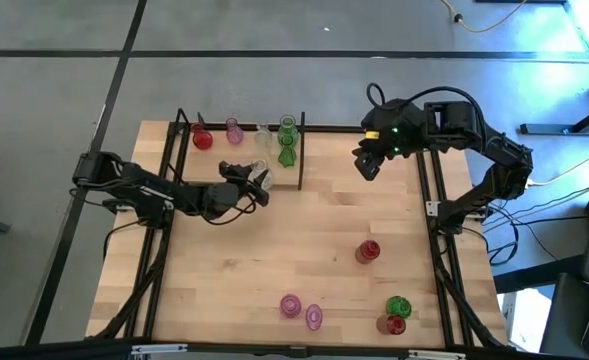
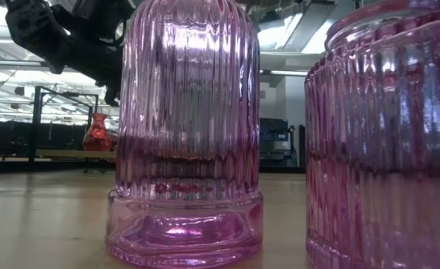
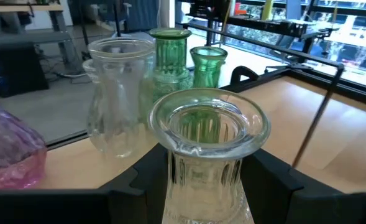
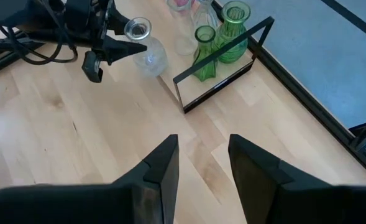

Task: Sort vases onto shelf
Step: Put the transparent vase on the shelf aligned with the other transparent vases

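Observation:
The shelf (image 1: 196, 170) sits at the table's far left. On its far part stand a red vase (image 1: 202, 138), a pink vase (image 1: 234, 130), a clear vase (image 1: 264, 135) and two green vases (image 1: 287, 127) (image 1: 287, 152). My left gripper (image 1: 259, 180) is over the shelf's near right part, shut on another clear vase (image 3: 204, 155). My right gripper (image 1: 366, 165) hangs open above bare table to the right of the shelf. Near the table's front stand a red vase (image 1: 368, 251), two pink vases (image 1: 291, 305) (image 1: 314, 318), a green vase (image 1: 398, 306) and another red vase (image 1: 392, 323). My left gripper pinches the clear vase between its two fingers (image 3: 266, 177), on the ribbed neck (image 3: 201, 171) just below the flared rim. The fingers come level from the table's left. The vase stands upright in the hold. The gripper hides its base, so whether it rests on the shelf cannot be told.
Thin black rods (image 4: 220, 62) edge the shelf's right end, beside the green vases (image 4: 204, 53). Black frame rails (image 1: 436, 215) run along the table's left and right sides. Bare wood lies in the table's middle (image 1: 304, 235). In the low view the two pink vases (image 2: 186, 134) (image 2: 384, 142) fill the foreground.

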